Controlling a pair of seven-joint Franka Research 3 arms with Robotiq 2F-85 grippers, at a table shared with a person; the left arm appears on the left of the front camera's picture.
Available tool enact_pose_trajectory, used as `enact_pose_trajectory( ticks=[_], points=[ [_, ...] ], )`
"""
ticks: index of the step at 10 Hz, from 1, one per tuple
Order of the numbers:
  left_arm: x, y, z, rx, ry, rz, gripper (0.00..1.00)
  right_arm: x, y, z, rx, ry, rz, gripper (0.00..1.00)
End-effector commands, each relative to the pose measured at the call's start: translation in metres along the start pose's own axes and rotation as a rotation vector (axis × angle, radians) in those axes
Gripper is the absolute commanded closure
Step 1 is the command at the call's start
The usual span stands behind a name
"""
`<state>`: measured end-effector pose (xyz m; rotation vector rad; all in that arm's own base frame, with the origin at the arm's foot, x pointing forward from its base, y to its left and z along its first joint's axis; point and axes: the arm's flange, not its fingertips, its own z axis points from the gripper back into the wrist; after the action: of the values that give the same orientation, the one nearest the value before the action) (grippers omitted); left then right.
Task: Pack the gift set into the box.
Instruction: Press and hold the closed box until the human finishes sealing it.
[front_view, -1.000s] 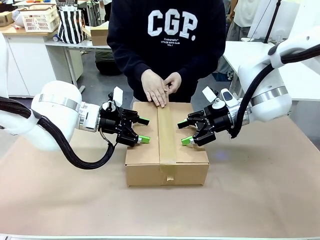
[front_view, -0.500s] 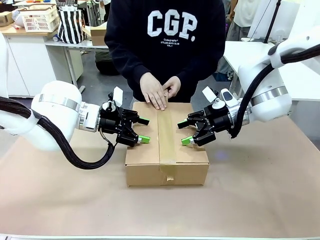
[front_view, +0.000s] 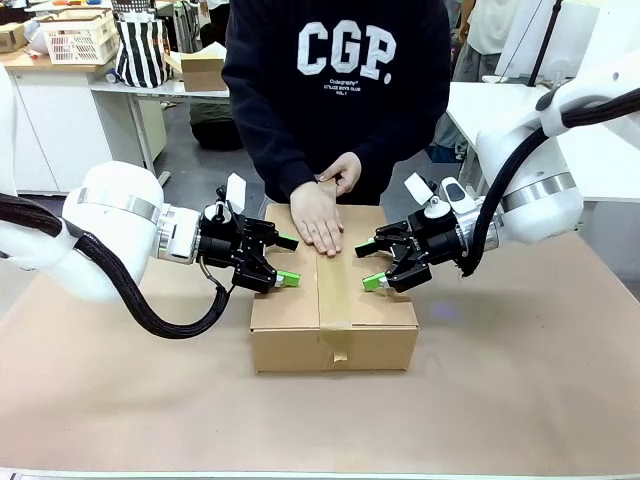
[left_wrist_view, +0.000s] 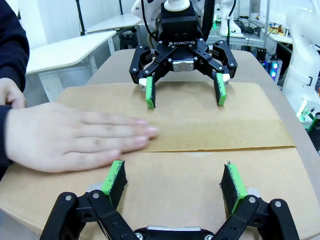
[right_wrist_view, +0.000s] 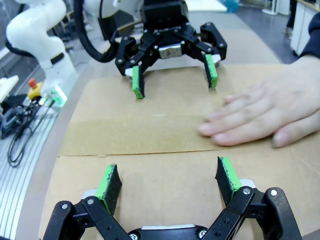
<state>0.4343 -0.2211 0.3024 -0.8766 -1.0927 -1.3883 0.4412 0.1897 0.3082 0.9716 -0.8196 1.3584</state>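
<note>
The brown cardboard box (front_view: 300, 300) sits closed at the table's middle, a strip of brown tape (front_view: 333, 290) running over its top seam and down the front. A person's hand (front_view: 317, 222) lies flat on the far part of the lid, fingers on the tape. My left gripper (front_view: 283, 260) is open, its green pads (left_wrist_view: 114, 177) resting on the lid's left half. From the right, my right gripper (front_view: 371, 264) is open too, its pads (right_wrist_view: 109, 182) on the lid's other half. The two grippers face each other across the tape (left_wrist_view: 215, 135). The gift set is hidden.
The table is covered in brown paper (front_view: 520, 380). The person in a dark sweatshirt (front_view: 340, 70) stands at the far edge, the other hand (front_view: 344, 170) held near the body. Desks, a white basket (front_view: 80, 35) and a small carton (front_view: 200, 70) stand behind.
The person's hand has slid from the box's far edge toward me along the tape, flat on the lid. Both grippers have stayed where they were.
</note>
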Motion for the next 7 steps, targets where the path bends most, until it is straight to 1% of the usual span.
enact_pose_trajectory(
  ticks=[1, 7],
  points=[
    [-0.0024, -0.0014, -0.0006, -0.004, -0.001, 0.001, 0.0, -0.0014, 0.0001, -0.0008, -0.002, 0.003, -0.004, 0.0],
    [-0.0024, -0.0014, -0.0006, -0.004, -0.001, 0.001, 0.0, -0.0014, 0.0001, -0.0008, -0.002, 0.003, -0.004, 0.0]
  ],
)
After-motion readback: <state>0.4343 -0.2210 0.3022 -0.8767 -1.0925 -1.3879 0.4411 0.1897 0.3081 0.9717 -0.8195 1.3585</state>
